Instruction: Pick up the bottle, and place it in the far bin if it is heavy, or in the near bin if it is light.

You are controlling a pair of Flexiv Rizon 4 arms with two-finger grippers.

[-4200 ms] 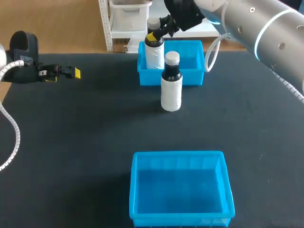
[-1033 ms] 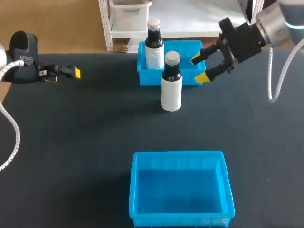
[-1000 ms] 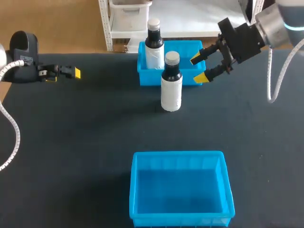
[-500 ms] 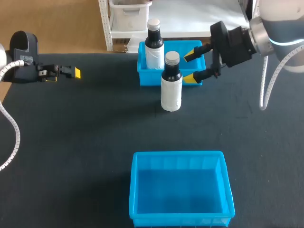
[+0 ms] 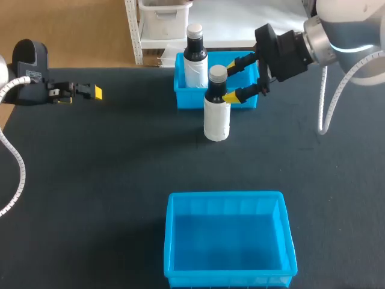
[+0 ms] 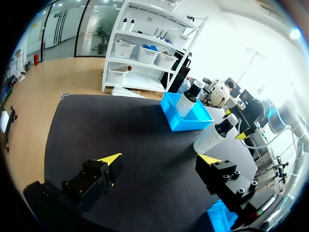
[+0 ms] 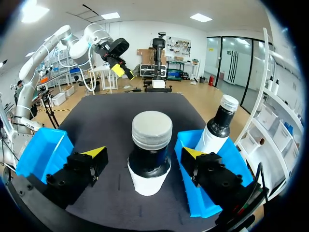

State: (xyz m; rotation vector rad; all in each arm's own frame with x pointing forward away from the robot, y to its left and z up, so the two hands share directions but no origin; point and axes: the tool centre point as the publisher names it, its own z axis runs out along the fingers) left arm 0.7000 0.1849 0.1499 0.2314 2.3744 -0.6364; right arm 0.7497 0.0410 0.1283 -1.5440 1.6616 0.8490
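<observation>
A bottle (image 5: 216, 111) with a grey cap, black neck and white body stands upright on the black table, just in front of the far blue bin (image 5: 245, 65). My right gripper (image 5: 233, 79) is open at its neck, one yellow tip behind and one in front. In the right wrist view the bottle (image 7: 150, 140) stands between the fingers of the right gripper (image 7: 144, 153), touched by neither. A second, similar bottle (image 5: 195, 57) stands in the far bin's left corner. My left gripper (image 6: 159, 158) hangs open and empty at the table's far left (image 5: 84, 91).
The near blue bin (image 5: 228, 241) sits empty at the table's front middle. The far bin's front wall is right behind the standing bottle. Black table (image 5: 108, 168) stretches bare between the bins and towards the left.
My right gripper, now open wider, has moved left from beside the far bin's right end to the standing bottle's neck. The left arm and both bottles have stayed put.
</observation>
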